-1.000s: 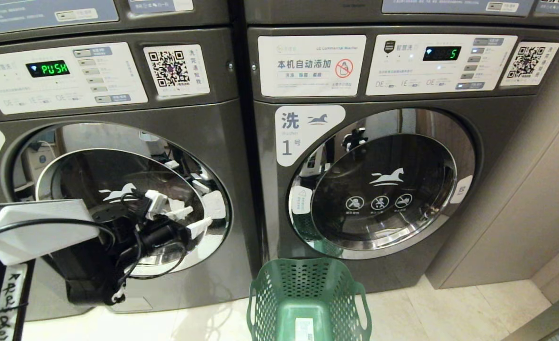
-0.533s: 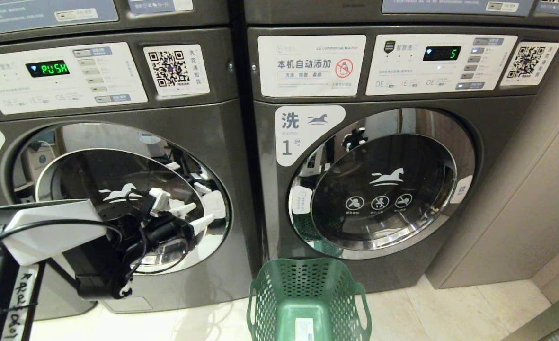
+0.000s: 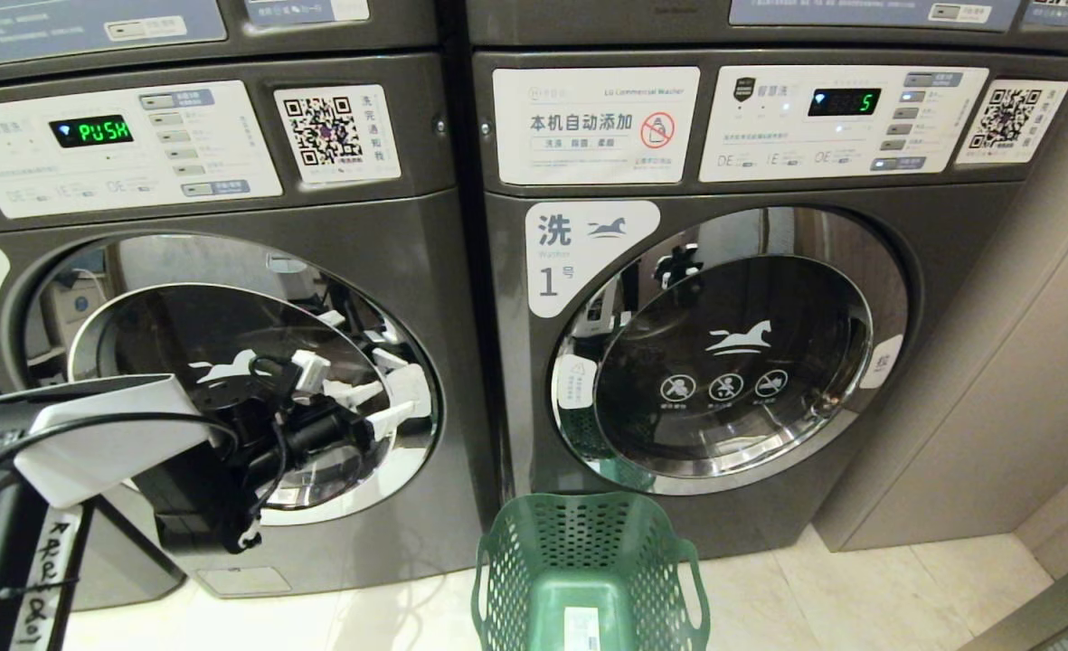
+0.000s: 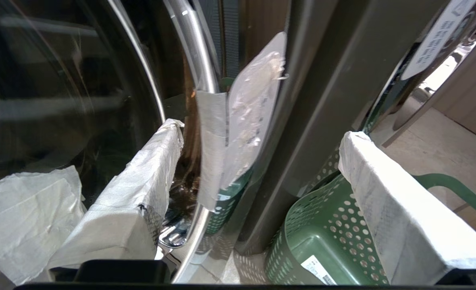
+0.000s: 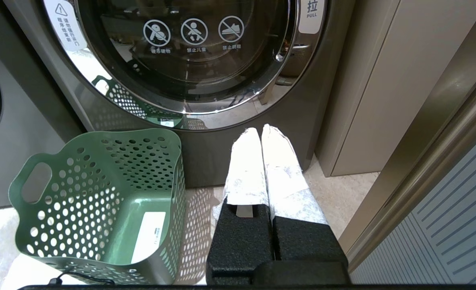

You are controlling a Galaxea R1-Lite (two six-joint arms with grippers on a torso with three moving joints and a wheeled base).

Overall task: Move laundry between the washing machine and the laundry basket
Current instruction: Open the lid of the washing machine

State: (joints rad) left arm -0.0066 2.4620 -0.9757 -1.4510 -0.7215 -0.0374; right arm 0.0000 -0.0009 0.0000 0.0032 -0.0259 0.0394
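Just beside the left washer door's rim, left tool gapes.

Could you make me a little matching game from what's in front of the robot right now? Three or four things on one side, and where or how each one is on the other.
Things:
1. left claw
2. right claw
3. green basket
4. display reading PUSH

States:
A. empty, on the floor before the right-hand washer
B. open, at the left washer's door edge
C. on the left washer's panel
D. shut, holding nothing, low near the floor

Pairs: 1-B, 2-D, 3-A, 4-C
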